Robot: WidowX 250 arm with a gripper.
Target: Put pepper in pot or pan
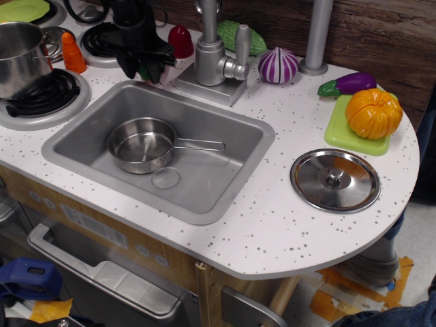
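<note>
From my remote station, I see the small steel saucepan (141, 144) sitting upright in the left part of the grey sink (225, 184), its shiny bowl empty and its thin wire handle pointing right. The black gripper (144, 67) hangs over the counter (272, 225) at the sink's far-left edge, just left of the faucet (216, 58). Its dark fingers point down and sit close together around something green at their tips; I cannot tell whether they are clamped on it or merely touching. I cannot make out the red body of the pepper anywhere, and the green bit may or may not be its stem. A short red dome toy (181, 39) stands just beyond the gripper, an orange carrot (72, 52) to its left beside the tall steel pot (20, 58). A steel lid (334, 180) lies on the counter, well right of the sink.
</note>
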